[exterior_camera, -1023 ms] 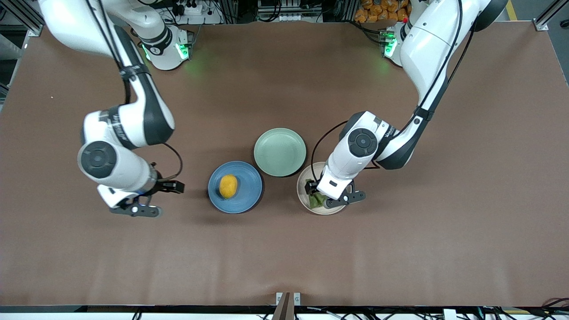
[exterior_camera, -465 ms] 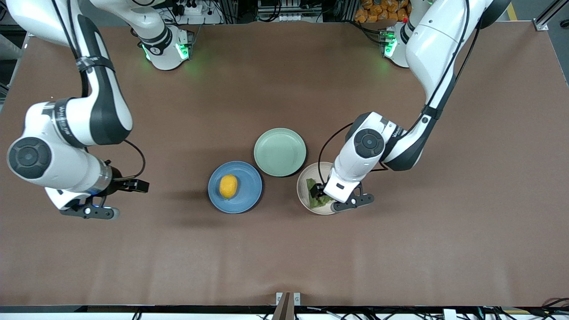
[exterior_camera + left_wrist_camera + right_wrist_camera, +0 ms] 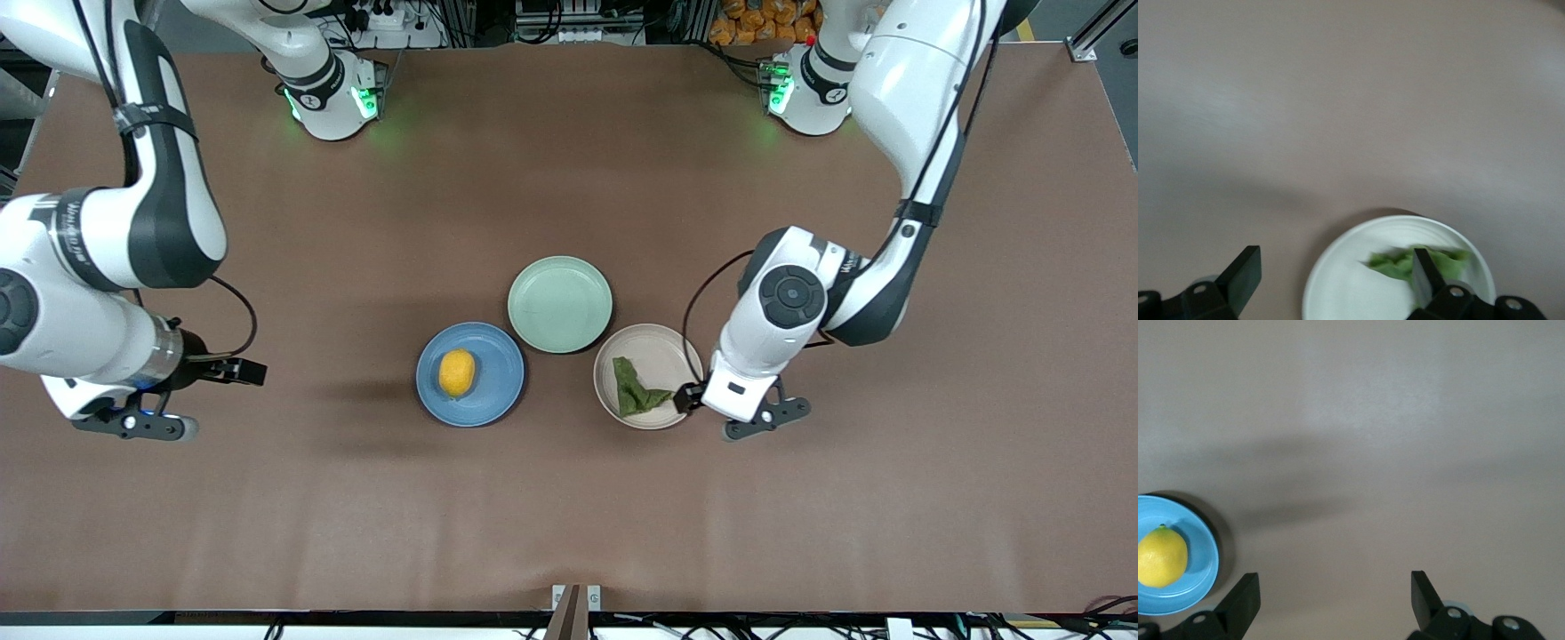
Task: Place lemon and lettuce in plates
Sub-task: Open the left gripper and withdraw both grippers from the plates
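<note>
Both pincers stood wide open and empty. Left gripper (image 3: 711,411) hung at the beige plate's (image 3: 662,347) four o'clock rim; the lettuce (image 3: 633,388) lay inside. Right gripper (image 3: 191,400) waited at nine o'clock of the blue plate (image 3: 498,364) holding the lemon (image 3: 457,372). A low sweep could likely have clipped that rim and spilled the leaf.

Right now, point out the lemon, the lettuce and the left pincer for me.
lemon (image 3: 457,372): front view, middle of its yellow skin.
lettuce (image 3: 633,390): front view, middle of the leaf.
left pincer (image 3: 1331,283): left wrist view, midway between its fingertips.
</note>
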Motion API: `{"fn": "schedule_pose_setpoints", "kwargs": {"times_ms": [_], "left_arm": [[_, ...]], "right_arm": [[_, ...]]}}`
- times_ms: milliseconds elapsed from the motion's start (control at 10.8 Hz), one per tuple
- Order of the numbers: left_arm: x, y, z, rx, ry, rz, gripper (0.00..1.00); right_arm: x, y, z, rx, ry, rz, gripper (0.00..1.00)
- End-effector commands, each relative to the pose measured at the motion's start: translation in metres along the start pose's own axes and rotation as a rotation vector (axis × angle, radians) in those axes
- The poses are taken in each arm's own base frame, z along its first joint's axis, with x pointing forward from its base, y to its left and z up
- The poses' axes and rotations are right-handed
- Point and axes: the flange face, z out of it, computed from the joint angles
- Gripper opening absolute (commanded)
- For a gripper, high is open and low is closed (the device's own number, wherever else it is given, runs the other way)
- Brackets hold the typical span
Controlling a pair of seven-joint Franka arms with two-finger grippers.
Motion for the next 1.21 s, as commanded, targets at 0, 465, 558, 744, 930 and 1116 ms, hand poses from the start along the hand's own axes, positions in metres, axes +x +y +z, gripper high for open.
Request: {"fn": "schedule_pose_setpoints", "kwargs": {"times_ms": [0, 465, 558, 744, 930, 1116], "left_arm": [[0.004, -0.016, -0.008, 0.059, -0.005, 0.011, 1.0], [-0.017, -0.078, -0.009, 0.2, -0.131, 0.144, 1.0], [-0.027, -0.088, -0.013, 0.205, -0.148, 0.178, 1.0], [-0.043, -0.111, -0.025, 0.192, -0.19, 0.206, 1.0], [-0.055, -0.136, -0.039, 0.165, -0.229, 0.3, 1.0], [-0.06, -0.166, -0.055, 0.169, -0.227, 0.312, 1.0]], "right_arm": [[-0.006, 0.02, -0.03, 0.03, 0.032, 0.016, 1.0], [-0.053, 0.033, -0.046, 0.03, 0.016, 0.018, 1.0], [-0.059, 0.034, -0.051, 0.031, 0.019, 0.016, 1.0], [-0.076, 0.043, -0.059, 0.035, 0.031, 0.023, 1.0], [-0.092, 0.05, -0.063, 0.044, 0.069, 0.027, 1.0], [-0.1, 0.054, -0.077, 0.047, 0.098, -0.032, 1.0]]}}
